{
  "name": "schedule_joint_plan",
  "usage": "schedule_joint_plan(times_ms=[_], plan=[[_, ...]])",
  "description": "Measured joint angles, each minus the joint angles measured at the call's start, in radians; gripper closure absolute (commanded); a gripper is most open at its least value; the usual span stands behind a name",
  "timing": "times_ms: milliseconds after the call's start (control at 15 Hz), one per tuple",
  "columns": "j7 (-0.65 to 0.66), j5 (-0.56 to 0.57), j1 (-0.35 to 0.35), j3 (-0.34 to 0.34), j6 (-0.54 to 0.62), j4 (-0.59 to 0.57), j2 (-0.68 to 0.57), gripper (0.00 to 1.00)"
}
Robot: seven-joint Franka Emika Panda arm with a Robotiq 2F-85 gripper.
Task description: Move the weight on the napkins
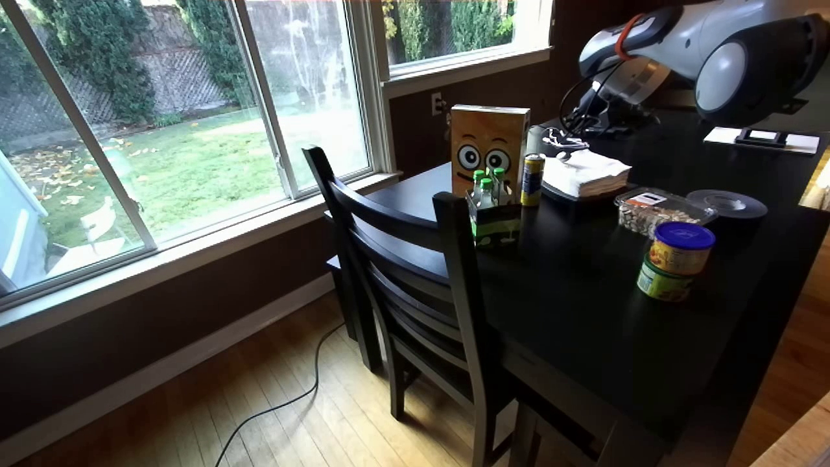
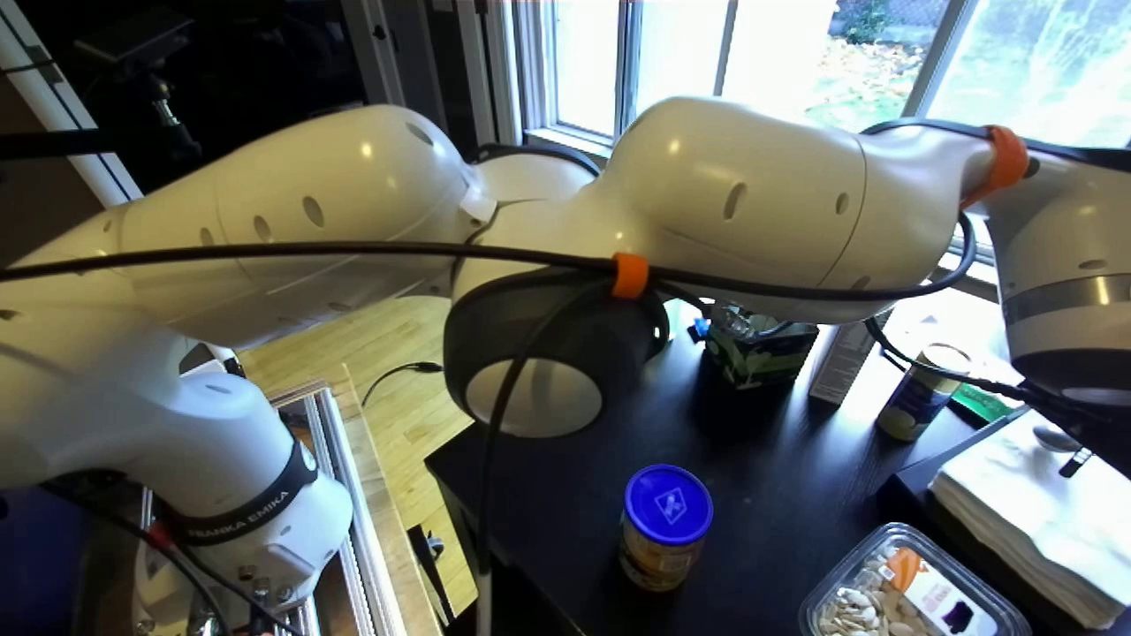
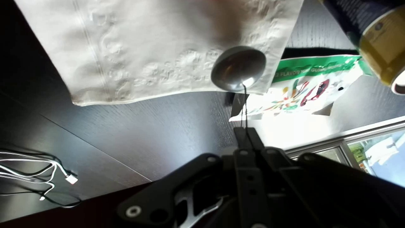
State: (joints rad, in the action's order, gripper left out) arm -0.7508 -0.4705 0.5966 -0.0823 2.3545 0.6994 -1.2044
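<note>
The weight is a rounded, shiny grey metal piece on a thin dark string. In the wrist view my gripper has its fingertips together, with the string running between them to the weight. The napkins are a square white embossed stack, and the weight shows over one corner of them. In both exterior views the napkins lie on a dark base on the black table. The weight shows at the napkins' edge in an exterior view. I cannot tell whether it touches them or hangs just above.
A blue and yellow can and the owl-eyed box stand near the napkins. A gummy bag lies beside them. A seed tub, tape roll, blue-lidded can and bottle carrier are also on the table.
</note>
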Motion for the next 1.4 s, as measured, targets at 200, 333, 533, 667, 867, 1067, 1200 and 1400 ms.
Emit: schedule_joint_plan(times_ms=[200, 333, 533, 667, 867, 1067, 1200, 1400], plan=[[0.017, 0.0, -0.001, -0.003, 0.017, 0.0, -0.011, 0.99], [0.022, 0.0, -0.001, -0.004, 0.029, 0.0, -0.017, 0.99], [0.022, 0.0, -0.001, -0.005, 0.033, 0.0, -0.02, 0.98], [0.022, 0.0, -0.001, -0.005, 0.033, 0.0, -0.02, 0.72], [0.022, 0.0, -0.001, -0.005, 0.033, 0.0, -0.02, 0.57], [0.021, 0.006, -0.001, -0.002, 0.032, -0.001, -0.019, 0.37], [0.019, 0.013, -0.002, 0.008, 0.031, -0.002, -0.013, 0.23], [0.02, 0.051, -0.006, 0.045, 0.003, -0.005, 0.005, 0.03]])
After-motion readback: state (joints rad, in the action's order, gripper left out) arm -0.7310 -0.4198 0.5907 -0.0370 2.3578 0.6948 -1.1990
